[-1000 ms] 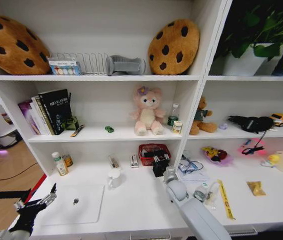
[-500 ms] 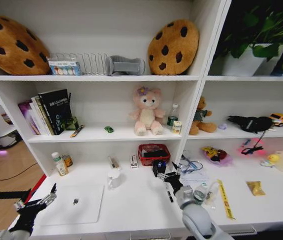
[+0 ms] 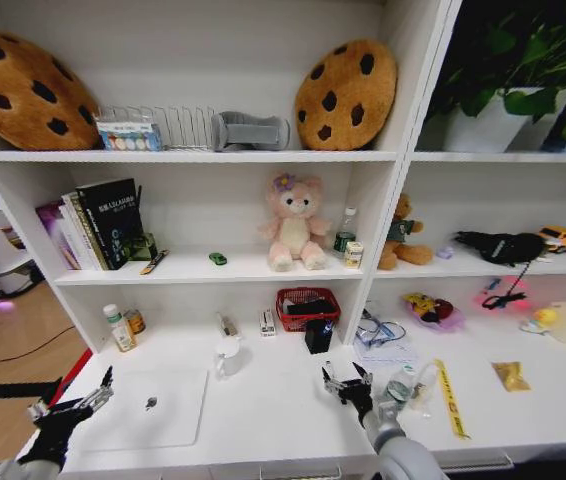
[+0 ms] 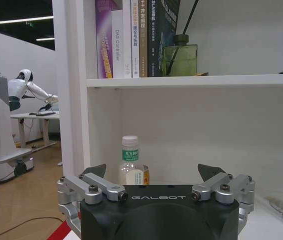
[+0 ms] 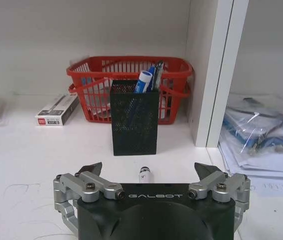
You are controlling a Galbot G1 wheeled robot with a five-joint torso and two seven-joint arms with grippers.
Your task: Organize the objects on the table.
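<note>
My right gripper (image 3: 345, 375) hovers open and empty over the white table (image 3: 273, 410), in front of a black mesh pen holder (image 3: 318, 335). In the right wrist view, the holder (image 5: 134, 117) has a blue pen (image 5: 144, 81) and darker pens in it. A pen (image 5: 144, 173) lies on the table between holder and gripper (image 5: 148, 172). My left gripper (image 3: 73, 395) waits open at the table's front left corner, beside the silver laptop (image 3: 148, 408). A green-labelled bottle (image 4: 130, 167) stands at the back left. A yellow strip (image 3: 451, 398) and yellow packet (image 3: 511, 376) lie on the right.
A red basket (image 3: 308, 305) stands behind the holder, with a small box (image 5: 56, 110) and a white mug (image 3: 228, 355) to its left. Bagged papers (image 5: 261, 135) lie beyond the shelf's upright panel (image 5: 214, 70). A green toy car (image 3: 219, 258) sits on the shelf above, near a plush toy (image 3: 293, 225).
My right arm has pulled back from the pen holder toward the table's front, and the gripper is now lower and nearer me. The left arm has not moved.
</note>
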